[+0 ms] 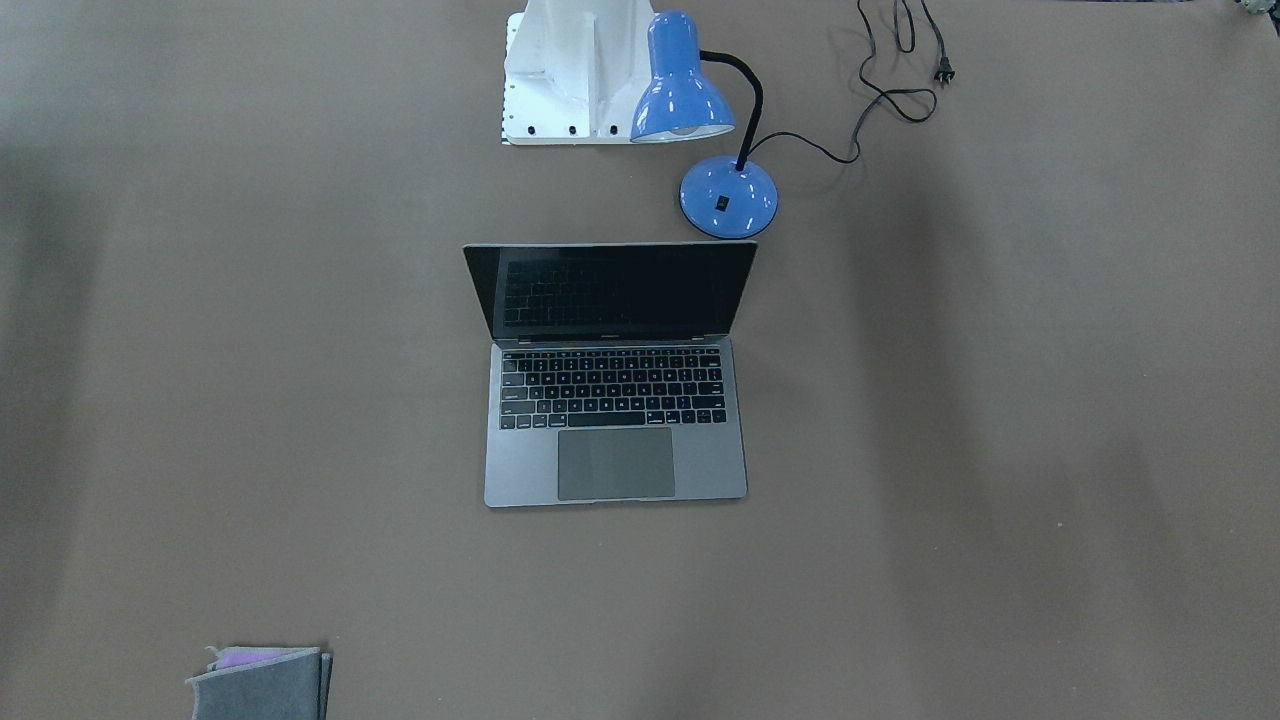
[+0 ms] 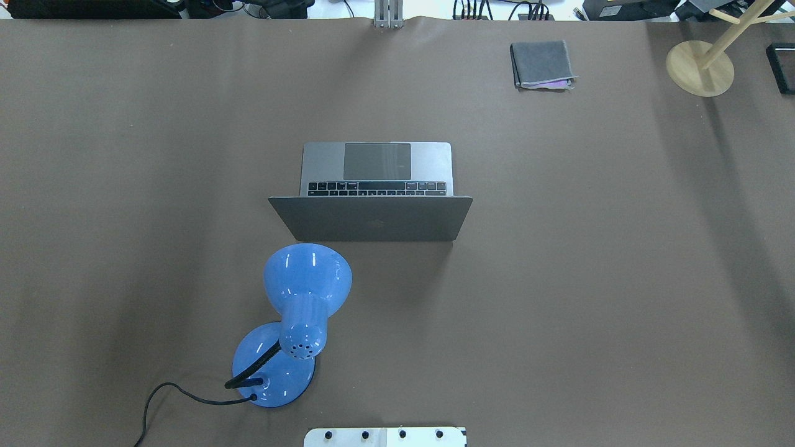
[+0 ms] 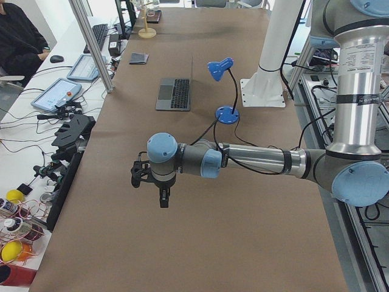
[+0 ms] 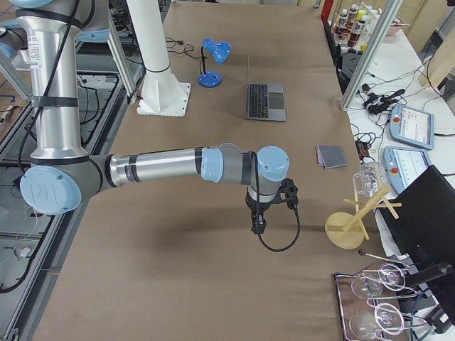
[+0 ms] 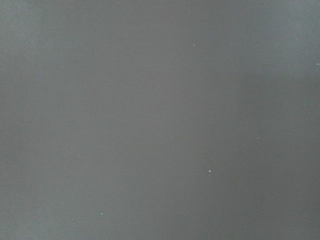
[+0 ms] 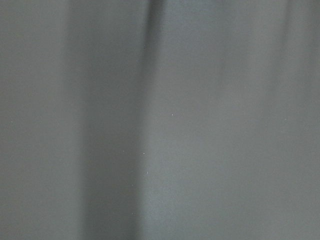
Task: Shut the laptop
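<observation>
The laptop (image 1: 615, 400) lies open in the middle of the table, its dark screen (image 1: 610, 290) upright and its keyboard and trackpad facing away from the robot. In the overhead view the grey lid with its logo (image 2: 371, 218) faces the robot's base. It also shows in the left side view (image 3: 175, 92) and the right side view (image 4: 265, 99). My left gripper (image 3: 164, 199) hangs over bare table far to the laptop's left. My right gripper (image 4: 257, 226) hangs over bare table far to its right. I cannot tell whether either is open or shut. Both wrist views show only table.
A blue desk lamp (image 2: 298, 323) stands just behind the lid on the robot's left, its cord (image 1: 890, 90) trailing on the table. A folded grey cloth (image 2: 541, 64) and a wooden stand (image 2: 700, 67) are at the far right. The white robot base (image 1: 575, 70) is behind the lamp.
</observation>
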Robot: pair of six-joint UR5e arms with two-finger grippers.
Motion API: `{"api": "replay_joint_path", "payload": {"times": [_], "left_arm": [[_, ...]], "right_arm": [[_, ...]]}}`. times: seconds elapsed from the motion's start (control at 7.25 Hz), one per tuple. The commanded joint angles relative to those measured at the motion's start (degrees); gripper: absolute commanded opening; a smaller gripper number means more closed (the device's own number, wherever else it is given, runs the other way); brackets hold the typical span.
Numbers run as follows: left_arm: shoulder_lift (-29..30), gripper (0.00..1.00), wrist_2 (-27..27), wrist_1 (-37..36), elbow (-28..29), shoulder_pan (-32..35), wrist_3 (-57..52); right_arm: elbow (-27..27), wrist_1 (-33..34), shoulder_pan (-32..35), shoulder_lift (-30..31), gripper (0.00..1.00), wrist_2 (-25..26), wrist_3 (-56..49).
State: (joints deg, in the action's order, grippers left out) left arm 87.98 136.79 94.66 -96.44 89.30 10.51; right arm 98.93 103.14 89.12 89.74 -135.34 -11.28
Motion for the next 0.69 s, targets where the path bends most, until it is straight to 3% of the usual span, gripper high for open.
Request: {"api": "replay_joint_path", "payload": {"times": [0.0,0.55], "left_arm": [[0.0,0.98,0.1,0.1,0.0,0.0,-0.1],[0.6,0.98,0.0,0.1,-0.2,-0.2,0.3]], "right_arm": [[0.0,0.0,0.0,0.2,1.0,0.0,0.0],[-0.1,0.3,0.0,-2.0,1.0,-0.9,0.2]]}}
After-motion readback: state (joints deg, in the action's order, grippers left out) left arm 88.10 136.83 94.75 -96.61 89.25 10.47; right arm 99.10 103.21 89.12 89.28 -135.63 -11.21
